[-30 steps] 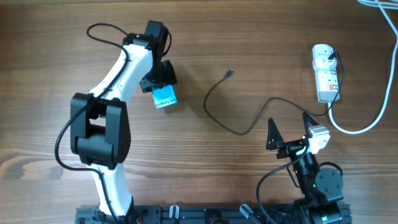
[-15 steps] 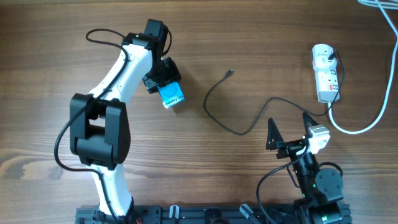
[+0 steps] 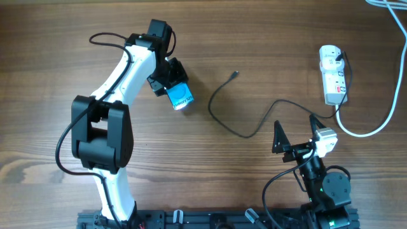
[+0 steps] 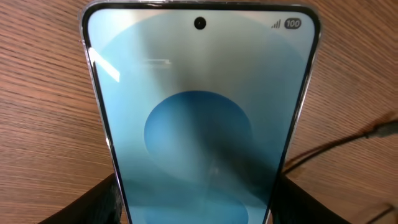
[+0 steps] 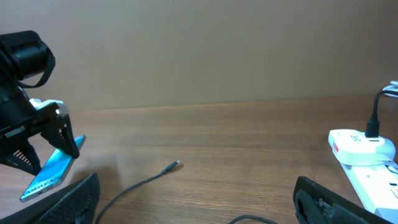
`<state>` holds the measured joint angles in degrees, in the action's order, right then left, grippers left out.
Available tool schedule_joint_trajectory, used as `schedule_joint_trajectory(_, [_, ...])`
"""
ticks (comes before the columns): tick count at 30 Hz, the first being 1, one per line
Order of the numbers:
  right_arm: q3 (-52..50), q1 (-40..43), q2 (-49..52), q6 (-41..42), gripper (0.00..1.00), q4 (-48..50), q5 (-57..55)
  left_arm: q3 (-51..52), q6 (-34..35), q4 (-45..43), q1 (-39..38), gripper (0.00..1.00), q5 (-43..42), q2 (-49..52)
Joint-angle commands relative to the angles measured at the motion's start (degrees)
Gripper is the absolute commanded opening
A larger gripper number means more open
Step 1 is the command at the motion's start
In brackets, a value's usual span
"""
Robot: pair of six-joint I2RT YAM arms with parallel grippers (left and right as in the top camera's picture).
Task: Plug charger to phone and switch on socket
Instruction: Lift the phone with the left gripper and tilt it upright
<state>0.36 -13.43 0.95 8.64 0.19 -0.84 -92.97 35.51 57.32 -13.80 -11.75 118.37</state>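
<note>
My left gripper (image 3: 170,84) is shut on the phone (image 3: 180,97), which has a cyan-teal screen, and holds it tilted above the table. In the left wrist view the phone (image 4: 202,118) fills the frame between both fingers. The charger, a thin black cable (image 3: 219,117), lies on the table with its plug tip (image 3: 236,74) to the right of the phone; the tip also shows in the right wrist view (image 5: 176,165). The white socket (image 3: 333,74) lies at the far right with a black plug in it. My right gripper (image 3: 296,135) is open and empty near the front edge.
A thick white lead (image 3: 381,124) loops from the socket along the right edge. The socket also shows at the right of the right wrist view (image 5: 367,152). Bare wooden table (image 3: 254,38) lies between the phone and the socket.
My left gripper has carried the phone to the right, closer to the charger's plug tip. The right arm has not moved.
</note>
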Motion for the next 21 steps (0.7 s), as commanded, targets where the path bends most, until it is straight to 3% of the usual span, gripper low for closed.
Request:
schedule_joint_trajectory(1, [-0.1,-0.1,-0.1,-1.1,1.0,0.2,0.8,-1.6,1.4,-0.3,1.3,0.5,-6.4,-2.2])
schedule_joint_trajectory(9, [-0.1,-0.1,-0.1,-1.1,1.0,0.2,0.8,-1.6,1.4,-0.3,8.8,0.33,-29.4,-2.2])
schedule_joint_trajectory(16, [-0.1,-0.1,-0.1,-1.1,1.0,0.2,0.8,-1.6,1.4,0.1,13.0,0.04,-49.8,-2.2])
schedule_joint_trajectory(19, [-0.1,-0.1,-0.1,-1.1,1.0,0.2,0.8,-1.6,2.0,0.2,13.1,0.04,-53.8,-2.2])
schedule_joint_trajectory(21, [-0.1,-0.1,-0.1,-1.1,1.0,0.2,0.8,-1.6,9.5,1.9,13.1,0.04,-53.9,-2.2])
